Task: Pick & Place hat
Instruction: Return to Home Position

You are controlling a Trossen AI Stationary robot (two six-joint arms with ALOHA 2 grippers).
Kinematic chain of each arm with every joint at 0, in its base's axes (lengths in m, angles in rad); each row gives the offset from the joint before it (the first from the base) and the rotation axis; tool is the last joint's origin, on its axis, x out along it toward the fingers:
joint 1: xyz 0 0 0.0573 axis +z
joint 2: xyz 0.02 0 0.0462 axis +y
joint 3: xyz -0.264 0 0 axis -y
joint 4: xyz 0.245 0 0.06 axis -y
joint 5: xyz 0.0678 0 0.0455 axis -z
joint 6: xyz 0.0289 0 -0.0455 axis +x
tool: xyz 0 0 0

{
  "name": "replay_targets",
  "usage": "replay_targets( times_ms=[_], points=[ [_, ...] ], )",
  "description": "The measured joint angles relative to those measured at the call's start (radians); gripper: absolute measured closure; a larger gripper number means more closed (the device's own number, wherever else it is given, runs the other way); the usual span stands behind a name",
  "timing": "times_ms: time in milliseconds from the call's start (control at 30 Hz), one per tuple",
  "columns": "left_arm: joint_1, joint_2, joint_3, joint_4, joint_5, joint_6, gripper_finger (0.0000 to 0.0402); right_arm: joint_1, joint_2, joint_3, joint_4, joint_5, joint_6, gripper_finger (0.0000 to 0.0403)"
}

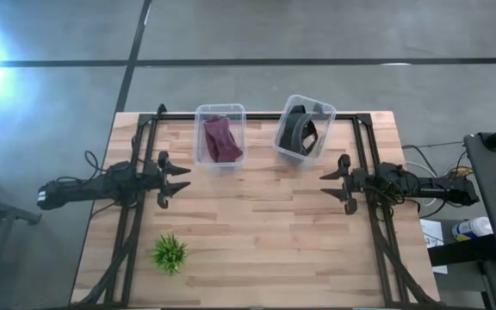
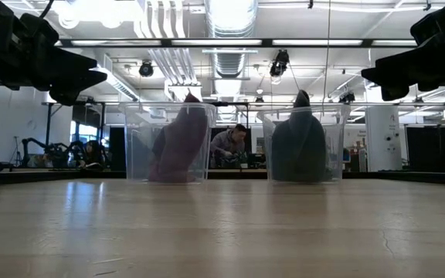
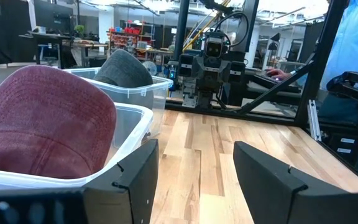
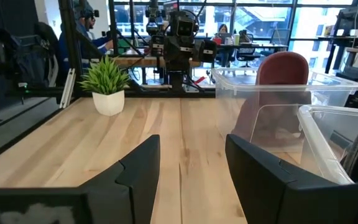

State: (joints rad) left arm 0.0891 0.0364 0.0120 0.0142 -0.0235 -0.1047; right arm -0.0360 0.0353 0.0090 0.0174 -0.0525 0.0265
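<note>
Caps in the bins, both grippers clear of them.

The red cap [image 1: 220, 138] lies in the left transparent bin [image 1: 199, 138] and the black cap [image 1: 298, 133] in the right transparent bin [image 1: 321, 107], both at the far side of the table [image 1: 265, 250]. The left gripper [image 1: 186, 177] hangs near its bin's near corner, fingers apart and holding nothing. The right gripper [image 1: 324, 183] hangs nearer than the right bin, also spread and bare. Each arm reaches in level from its own side, above the tabletop, and the two point at each other. A small plant [image 1: 170, 253] stands near the front left.
</note>
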Motion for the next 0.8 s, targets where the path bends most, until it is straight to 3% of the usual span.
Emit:
replay_targets(
  times_ms=[800],
  points=[
    [0.000, 0.000, 0.000, 0.000, 0.000, 0.000, 0.0199, 0.000, 0.000, 0.000, 0.000, 0.000, 0.000, 0.0224]
  ],
)
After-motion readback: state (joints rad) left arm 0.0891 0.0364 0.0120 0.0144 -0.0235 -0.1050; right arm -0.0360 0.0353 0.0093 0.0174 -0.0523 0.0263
